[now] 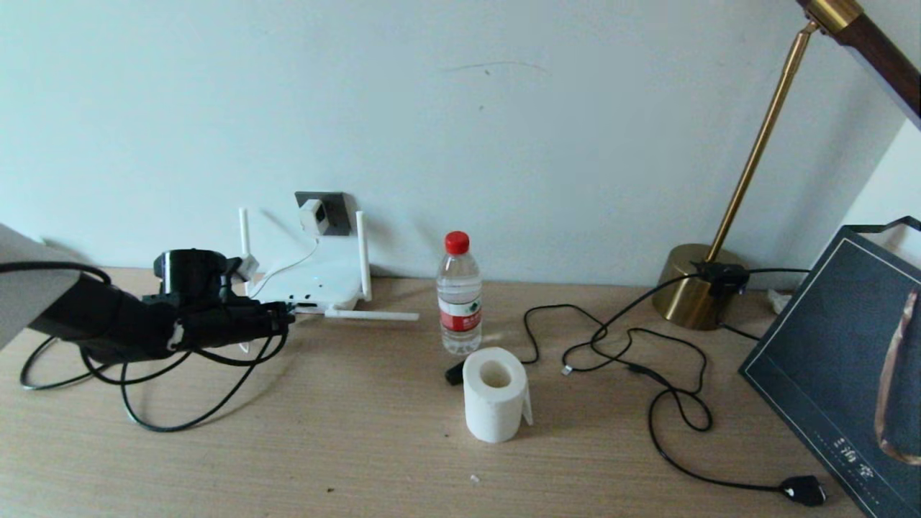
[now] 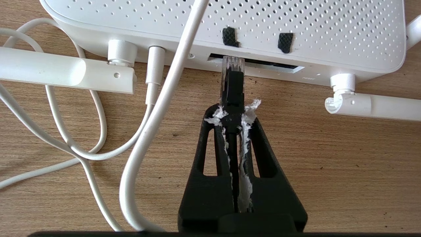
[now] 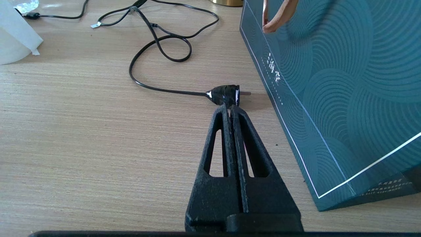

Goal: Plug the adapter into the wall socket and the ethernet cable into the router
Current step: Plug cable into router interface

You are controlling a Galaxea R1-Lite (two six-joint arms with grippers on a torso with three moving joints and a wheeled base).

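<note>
Ethernet cable [image 2: 233, 86] pinched just behind its clear plug by left gripper [image 2: 233, 112], jaws clamped tight on black boot. Held that far forward so plug sticks out stiff and can be pushed straight, no flex. Gripper lying low and level over counter [image 2: 329, 158], lined up with dark port slot on front edge of router [image 2: 296, 26]. Clear tip at slot mouth, touching or barely in; not seated as far as can be judged. Black tape marks on router shell just above slot, probably aiming aids. Rest of black cable trailing in loops behind left arm, slack enough not to drag on plug.

Outward: two router antennas folded flat on counter either side of ports, two upright at back. Thin white cord plugged beside slot, running up to adapter [image 1: 314, 215], already sitting in wall socket [image 1: 332, 208] above router. So that half looks done; only cable insertion left.

Risk: plug slightly off axis, latch tab catching slot edge; straight level push needed.

Right gripper [image 3: 230, 107] parked well off to the right, clenched on nothing, tips just short of black lamp plug [image 3: 225, 94] lying beside teal bag [image 3: 329, 82]. Bottle [image 1: 459, 295] and paper roll [image 1: 495, 394] mid-counter, clear of the work.
</note>
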